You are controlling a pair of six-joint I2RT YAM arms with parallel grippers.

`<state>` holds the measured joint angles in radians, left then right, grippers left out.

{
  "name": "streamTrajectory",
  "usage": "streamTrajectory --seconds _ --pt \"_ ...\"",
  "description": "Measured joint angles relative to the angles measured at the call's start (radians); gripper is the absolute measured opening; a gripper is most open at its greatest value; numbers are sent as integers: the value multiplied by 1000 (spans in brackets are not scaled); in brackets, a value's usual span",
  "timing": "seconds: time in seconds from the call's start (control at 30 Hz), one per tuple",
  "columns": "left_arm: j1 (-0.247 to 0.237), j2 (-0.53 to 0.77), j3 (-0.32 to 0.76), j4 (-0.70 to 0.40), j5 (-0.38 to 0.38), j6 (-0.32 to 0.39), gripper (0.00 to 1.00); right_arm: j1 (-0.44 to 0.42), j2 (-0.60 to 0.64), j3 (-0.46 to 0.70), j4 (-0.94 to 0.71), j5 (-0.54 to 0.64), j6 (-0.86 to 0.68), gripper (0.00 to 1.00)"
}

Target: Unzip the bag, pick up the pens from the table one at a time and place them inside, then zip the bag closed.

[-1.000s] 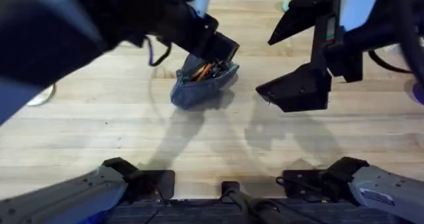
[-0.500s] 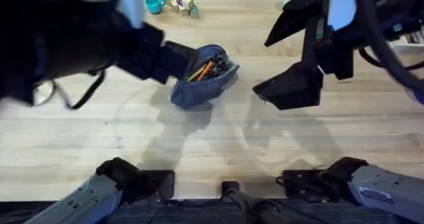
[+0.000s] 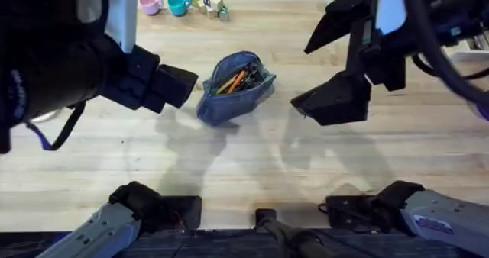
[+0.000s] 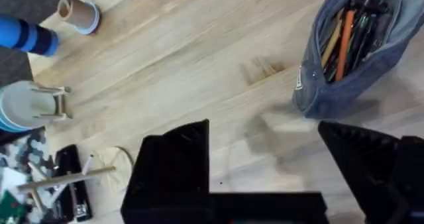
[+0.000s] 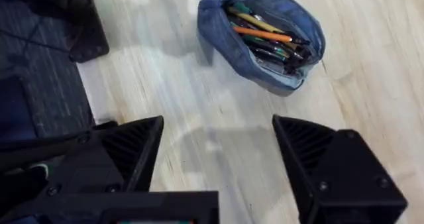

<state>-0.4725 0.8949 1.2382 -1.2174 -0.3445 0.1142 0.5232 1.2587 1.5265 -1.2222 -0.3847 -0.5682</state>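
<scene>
Bench (image 3: 252, 166) room lies mostly toward the arm bases: in the overhead view a wide bare stretch of plank runs from the bag (image 3: 235, 86) down to the near edge. The far edge is more crowded, with a pink cup (image 3: 148, 4), a teal cup (image 3: 178, 4) and a few small blocks (image 3: 212, 4) lined along it, well apart from the bag.

The bag sits on the bench a little left of centre, between the two arms and touching neither. Its long axis runs on a diagonal, one end toward the near left and the other toward the far right. The zipper is open and the mouth gapes upward, showing pens (image 3: 234, 81) inside, orange and yellow ones among darker ones, lying roughly along the bag's length.

The left claw (image 3: 174, 86) hangs just beside the bag's left side, above the bench. In the left wrist view its fingers (image 4: 173, 159) stand wide apart with nothing between them, and the bag (image 4: 351, 52) lies off beyond one fingertip.

The right claw (image 3: 336, 99) hovers to the right of the bag with a strip of bare bench between them. In the right wrist view its fingers (image 5: 132, 148) are likewise spread wide and empty, the bag (image 5: 262, 38) lying ahead of them with its open mouth in plain sight.
</scene>
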Motion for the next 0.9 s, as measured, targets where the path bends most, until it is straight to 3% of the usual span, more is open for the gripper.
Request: streamTrajectory --seconds 0.27,0.47,0.7,0.9 --pt "0 -14 -90 71 -12 143 994 0 18 0 1 0 0 997" --pt "17 -119 -201 142 8 225 994 0 33 0 2 0 0 997" --pt "94 -232 -270 168 176 353 993 0 33 0 14 1 0 997" --pt "234 -233 -299 158 366 465 993 0 33 0 14 1 0 997"
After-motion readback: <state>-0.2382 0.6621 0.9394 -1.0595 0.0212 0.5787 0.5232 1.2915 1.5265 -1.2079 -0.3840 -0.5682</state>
